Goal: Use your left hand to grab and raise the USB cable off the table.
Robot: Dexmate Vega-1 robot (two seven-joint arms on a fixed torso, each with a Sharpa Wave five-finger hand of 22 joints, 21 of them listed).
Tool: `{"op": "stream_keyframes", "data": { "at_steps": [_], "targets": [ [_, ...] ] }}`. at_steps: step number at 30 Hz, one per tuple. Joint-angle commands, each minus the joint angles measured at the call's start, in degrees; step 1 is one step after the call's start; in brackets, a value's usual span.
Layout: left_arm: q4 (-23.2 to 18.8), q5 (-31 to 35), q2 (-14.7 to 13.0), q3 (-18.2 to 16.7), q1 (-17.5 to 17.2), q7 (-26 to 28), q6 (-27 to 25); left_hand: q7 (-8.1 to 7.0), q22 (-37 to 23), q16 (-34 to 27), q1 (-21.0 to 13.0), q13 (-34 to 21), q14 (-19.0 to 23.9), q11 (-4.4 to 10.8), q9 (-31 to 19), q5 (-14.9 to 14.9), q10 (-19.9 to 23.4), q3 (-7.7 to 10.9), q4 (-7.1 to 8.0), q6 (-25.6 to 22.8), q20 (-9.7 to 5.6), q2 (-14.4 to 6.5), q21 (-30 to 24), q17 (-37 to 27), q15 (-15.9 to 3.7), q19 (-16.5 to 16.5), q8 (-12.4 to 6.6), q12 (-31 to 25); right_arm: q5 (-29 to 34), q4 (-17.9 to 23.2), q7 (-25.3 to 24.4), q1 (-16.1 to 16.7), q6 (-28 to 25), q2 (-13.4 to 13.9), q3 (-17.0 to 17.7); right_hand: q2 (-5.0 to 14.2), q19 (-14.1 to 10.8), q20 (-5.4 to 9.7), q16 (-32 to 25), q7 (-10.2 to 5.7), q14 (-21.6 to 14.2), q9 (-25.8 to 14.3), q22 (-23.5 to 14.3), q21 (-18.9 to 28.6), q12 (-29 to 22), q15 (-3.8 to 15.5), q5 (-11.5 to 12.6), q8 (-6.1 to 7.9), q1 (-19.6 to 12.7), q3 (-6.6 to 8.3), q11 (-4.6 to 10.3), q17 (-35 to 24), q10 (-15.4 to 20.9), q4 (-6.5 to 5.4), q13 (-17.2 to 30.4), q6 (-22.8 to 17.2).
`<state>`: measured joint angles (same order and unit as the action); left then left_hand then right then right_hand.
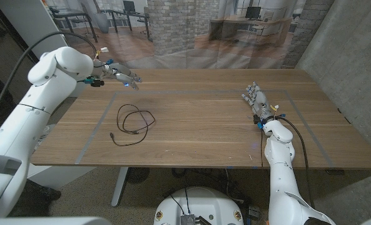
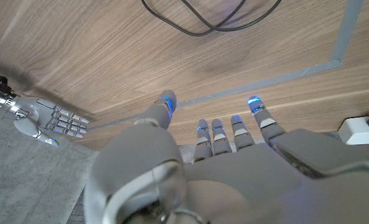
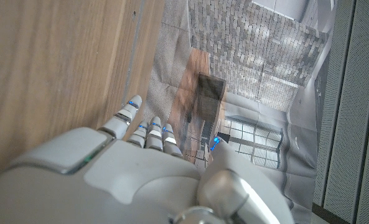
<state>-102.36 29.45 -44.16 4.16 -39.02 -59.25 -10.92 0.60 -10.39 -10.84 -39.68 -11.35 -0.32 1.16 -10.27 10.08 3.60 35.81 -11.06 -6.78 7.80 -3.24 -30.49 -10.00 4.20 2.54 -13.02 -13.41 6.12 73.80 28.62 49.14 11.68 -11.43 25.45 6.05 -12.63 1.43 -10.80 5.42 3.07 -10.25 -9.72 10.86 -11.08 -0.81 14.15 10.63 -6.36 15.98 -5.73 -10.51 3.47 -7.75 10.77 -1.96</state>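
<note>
A thin black USB cable (image 1: 132,123) lies in loose loops on the wooden table (image 1: 204,125), left of centre; part of a loop shows in the left wrist view as the cable (image 2: 203,22). My left hand (image 1: 117,74) hovers above the table's far left part, behind the cable and apart from it, fingers spread and holding nothing; the left hand (image 2: 215,155) shows the same from its wrist. My right hand (image 1: 256,100) hovers above the right side of the table, fingers extended, empty; the right hand (image 3: 140,155) is seen from its wrist, and again as the right hand (image 2: 50,121).
Grey tape lines (image 1: 97,128) mark a rectangle on the tabletop around the cable. A white block with a cord (image 2: 361,129) sits beyond the table edge. Brick wall and office desks stand behind the table.
</note>
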Motion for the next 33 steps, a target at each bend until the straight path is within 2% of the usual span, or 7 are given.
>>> {"op": "stream_keyframes", "data": {
  "at_steps": [1,7,9,17,23,33],
  "targets": [
    [-0.87,2.97,-0.76,1.97,1.37,-2.52,-0.48,0.03,-0.09,-0.70,-1.74,-0.14,1.07,0.66,-0.24,0.10,1.19,0.31,0.18,-0.81,-0.01,0.26,0.10,-0.13,-0.16,-0.62,-0.26,-0.39,-0.45,-0.36,0.50,-0.08,0.27,0.27,0.34,0.17,-0.32,-0.31,-0.14,0.13,0.09,-0.26,-0.16,0.33,-0.24,-0.48,-0.05,0.36,0.65,0.05,-0.31,-0.22,-0.02,0.46,0.30,-0.47],
    [-1.33,5.35,-1.34,3.82,2.51,-4.52,-0.32,-0.06,-0.11,-0.78,-3.01,-0.18,1.65,1.51,-0.25,0.07,1.85,0.14,0.19,-0.82,0.09,0.74,0.31,-0.15,-0.42,-0.71,-0.11,-0.56,-0.56,-0.40,0.75,-0.10,0.17,0.34,0.40,0.16,-0.32,-0.34,-0.15,0.11,0.07,-0.26,-0.16,0.33,-0.25,-0.48,-0.05,0.34,0.68,0.04,-0.29,-0.22,-0.01,0.45,0.30,-0.44],
    [-1.30,6.12,-1.42,4.33,2.83,-5.04,-0.21,-0.03,-0.12,-0.82,-3.53,-0.20,1.91,1.58,-0.26,0.08,1.99,-0.03,0.20,-0.76,0.15,1.10,0.38,-0.16,-0.58,-0.81,-0.03,-0.57,-0.55,-0.35,0.74,-0.04,0.16,0.30,0.42,0.15,-0.32,-0.33,-0.15,-0.70,0.08,-0.26,-0.16,0.33,-0.24,-0.47,-0.06,0.47,0.72,0.03,-0.31,-0.23,-0.02,0.45,0.30,-0.79],
    [-2.02,9.89,-1.61,5.43,3.08,-4.98,0.67,-0.57,-0.20,-1.40,-6.68,-0.44,4.41,3.19,-0.37,0.12,3.88,-1.12,0.48,-2.41,-0.33,2.85,0.78,-0.32,-2.45,-1.47,-0.34,-1.11,-0.46,-0.17,0.70,0.04,0.14,0.26,0.41,0.13,-0.34,-0.35,-0.16,-0.92,0.04,-0.26,-0.16,0.34,-0.26,-0.49,-0.05,0.49,0.78,0.01,-0.29,-0.23,0.02,0.44,0.30,-0.93],
    [-2.79,13.81,-1.65,6.86,3.46,-5.16,1.51,-0.71,-0.28,-1.91,-8.14,-0.72,6.16,3.33,-0.44,0.04,5.22,-1.79,0.73,-2.94,-0.53,3.17,0.92,-0.53,-3.65,-1.85,-0.31,-1.62,-0.32,-0.45,0.51,-0.20,0.18,0.20,0.29,0.13,-0.35,-0.38,-0.17,-0.99,0.01,-0.26,-0.16,0.34,-0.28,-0.40,-0.05,0.47,0.82,0.00,-0.29,-0.23,0.08,0.43,0.30,-0.95],
    [-2.67,18.32,-1.23,7.99,3.90,-5.72,3.14,-1.06,-0.33,-2.07,-8.64,-1.01,6.91,3.55,-0.49,0.07,5.91,-3.13,1.01,-3.26,-0.72,4.32,1.15,-0.74,-4.36,-2.00,-0.24,-1.88,0.02,-1.31,0.19,-0.78,0.17,0.29,0.00,0.13,-0.35,-0.36,-0.18,-1.02,-0.01,-0.27,-0.16,0.34,-0.30,-0.46,-0.06,0.46,0.88,-0.01,-0.37,-0.24,0.13,0.41,0.30,-0.99]
  ]
}}
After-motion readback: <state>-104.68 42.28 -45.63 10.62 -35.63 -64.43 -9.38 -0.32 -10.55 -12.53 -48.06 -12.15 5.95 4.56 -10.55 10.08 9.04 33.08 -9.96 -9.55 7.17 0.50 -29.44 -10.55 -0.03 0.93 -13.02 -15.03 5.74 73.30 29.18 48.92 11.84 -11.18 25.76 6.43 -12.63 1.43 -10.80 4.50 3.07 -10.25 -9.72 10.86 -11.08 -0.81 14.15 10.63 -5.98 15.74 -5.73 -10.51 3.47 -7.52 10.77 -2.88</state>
